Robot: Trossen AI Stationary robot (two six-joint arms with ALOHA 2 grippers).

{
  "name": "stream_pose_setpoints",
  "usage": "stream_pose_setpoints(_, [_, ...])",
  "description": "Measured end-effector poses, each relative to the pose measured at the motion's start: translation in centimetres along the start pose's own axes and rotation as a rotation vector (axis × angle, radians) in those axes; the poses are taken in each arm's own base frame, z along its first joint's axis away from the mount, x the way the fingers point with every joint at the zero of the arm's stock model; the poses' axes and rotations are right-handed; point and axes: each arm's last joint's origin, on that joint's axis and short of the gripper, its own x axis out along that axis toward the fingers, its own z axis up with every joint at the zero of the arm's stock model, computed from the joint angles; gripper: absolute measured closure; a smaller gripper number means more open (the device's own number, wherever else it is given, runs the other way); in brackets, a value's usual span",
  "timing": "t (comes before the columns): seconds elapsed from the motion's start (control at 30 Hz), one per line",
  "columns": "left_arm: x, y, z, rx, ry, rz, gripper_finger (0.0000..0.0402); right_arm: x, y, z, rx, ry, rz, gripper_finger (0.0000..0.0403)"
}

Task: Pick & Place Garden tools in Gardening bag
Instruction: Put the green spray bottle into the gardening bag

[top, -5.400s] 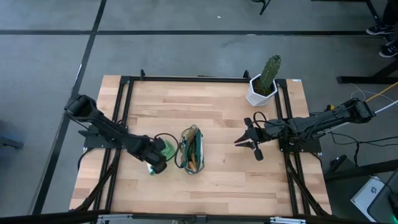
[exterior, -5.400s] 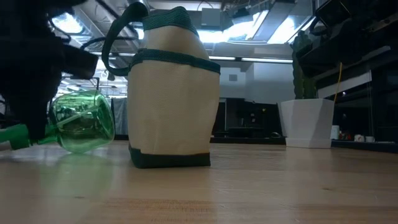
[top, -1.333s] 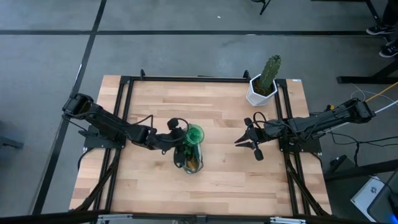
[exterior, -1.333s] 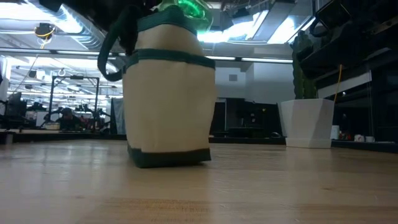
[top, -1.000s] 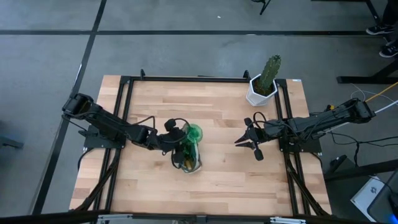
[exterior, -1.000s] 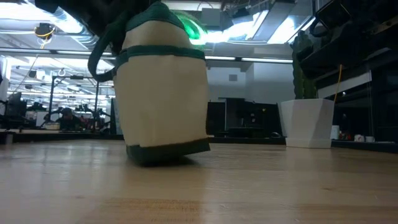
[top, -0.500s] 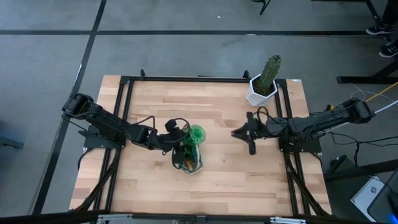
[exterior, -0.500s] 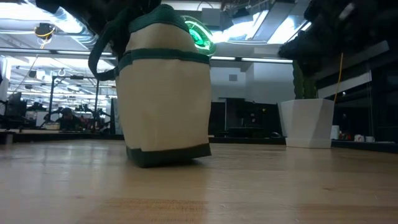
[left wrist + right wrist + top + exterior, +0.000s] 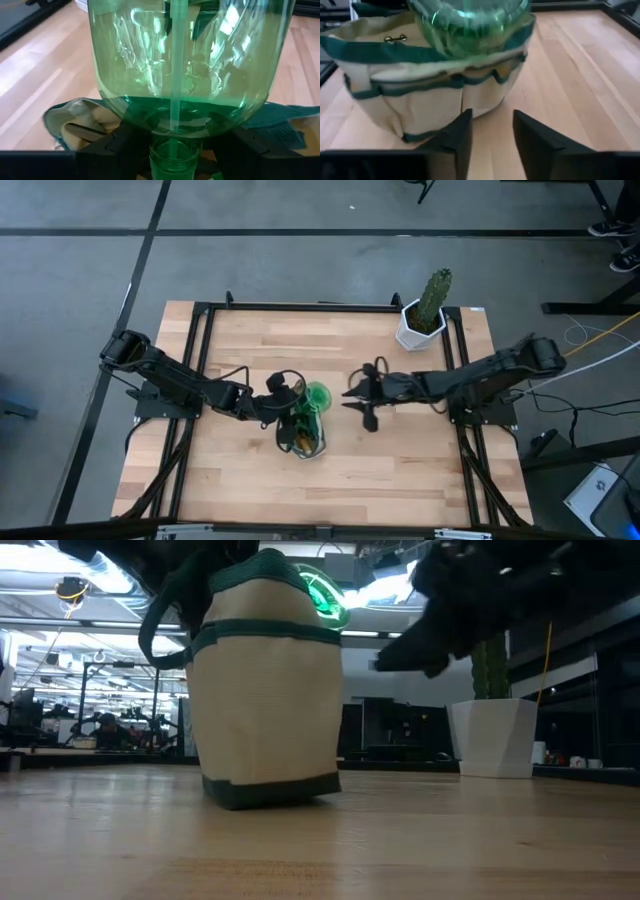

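While clamped by the left gripper, spray bottle over gardening bag (right gripper spread, beside).

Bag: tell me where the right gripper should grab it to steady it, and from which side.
Probably the green-trimmed rim of the bag on the side facing the right gripper, coming in level across the table. The spray bottle in the left gripper fills the opening, so from above is blocked.

I see the gardening bag, cream fabric with dark green trim and loop handles, standing upright on the desk, well apart from the cactus pot. The translucent green spray bottle sits in the bag's open top, its rounded base poking above the rim, neck pointing down.
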Motion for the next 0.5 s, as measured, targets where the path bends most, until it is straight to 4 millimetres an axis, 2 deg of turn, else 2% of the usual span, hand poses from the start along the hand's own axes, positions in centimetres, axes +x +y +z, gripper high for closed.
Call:
stream_pose_setpoints(0.13, [0.0, -0.1, 0.0, -0.002, 0.014, -0.037, 0.0194, 1.7, 0.4, 1.9, -0.046, -0.024, 0.001, 0.0213])
stream_pose_setpoints(0.23, [0.0, -0.1, -0.1, -0.014, 0.022, -0.040, 0.0194, 2.5, 0.7, 3.6, -0.066, -0.061, 0.002, 0.0193])
stream_pose_setpoints(0.5, [0.0, -0.1, -0.2, -0.034, 0.035, -0.055, 0.0194, 4.5, 1.1, 5.0, -0.104, -0.065, 0.081, 0.0195])
